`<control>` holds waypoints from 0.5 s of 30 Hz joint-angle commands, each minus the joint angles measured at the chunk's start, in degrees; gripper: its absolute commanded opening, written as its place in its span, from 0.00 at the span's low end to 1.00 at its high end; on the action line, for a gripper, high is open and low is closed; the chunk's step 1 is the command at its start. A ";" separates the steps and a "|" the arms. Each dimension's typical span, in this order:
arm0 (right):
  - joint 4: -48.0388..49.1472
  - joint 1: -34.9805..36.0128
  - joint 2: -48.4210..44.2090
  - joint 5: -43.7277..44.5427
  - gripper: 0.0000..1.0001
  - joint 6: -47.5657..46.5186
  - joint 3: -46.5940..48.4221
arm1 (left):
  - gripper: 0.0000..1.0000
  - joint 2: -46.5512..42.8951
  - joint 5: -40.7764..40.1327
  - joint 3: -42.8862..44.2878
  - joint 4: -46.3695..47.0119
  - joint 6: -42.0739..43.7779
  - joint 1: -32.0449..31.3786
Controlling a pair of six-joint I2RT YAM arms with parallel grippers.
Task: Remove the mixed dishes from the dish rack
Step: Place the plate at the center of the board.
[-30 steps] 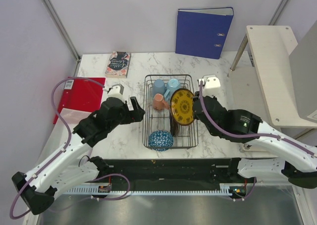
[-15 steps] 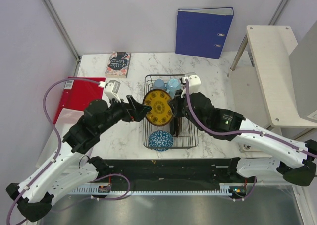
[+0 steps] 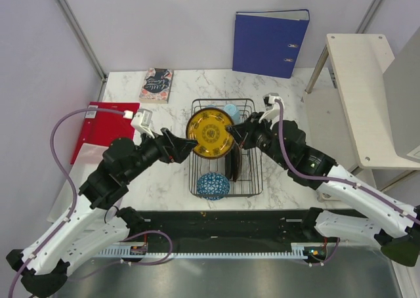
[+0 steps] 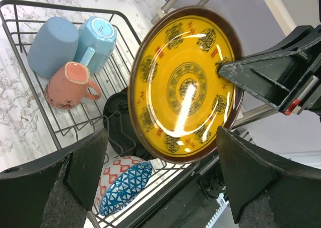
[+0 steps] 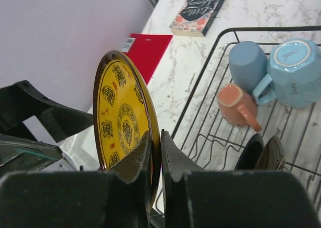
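Plate (image 3: pixel 209 134) hides salmon cup (image 4: pixel 70 85) overhead; wrist views show it.

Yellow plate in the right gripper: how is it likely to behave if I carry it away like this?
Probably stiff: the yellow plate reads as a flat, rigid disc, though the right gripper pinches only its rim. Likely slippery: the glaze shows bright glare, so it may pivot in that edge grip. Possibly fragile if ceramic, and it hangs above the wire dish rack.
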 commanded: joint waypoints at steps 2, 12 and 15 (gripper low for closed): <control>14.50 -4.58 -3.06 -14.45 0.00 7.77 -6.02 | 0.95 -0.71 -1.72 -0.50 1.59 0.56 0.10; 28.75 -8.28 1.68 -31.08 0.00 18.67 -13.40 | 0.95 -1.86 -3.22 -0.68 2.64 1.09 0.10; 33.15 -8.89 2.91 -33.10 0.00 22.45 -15.33 | 0.93 -1.33 -2.87 -1.12 2.55 0.74 0.10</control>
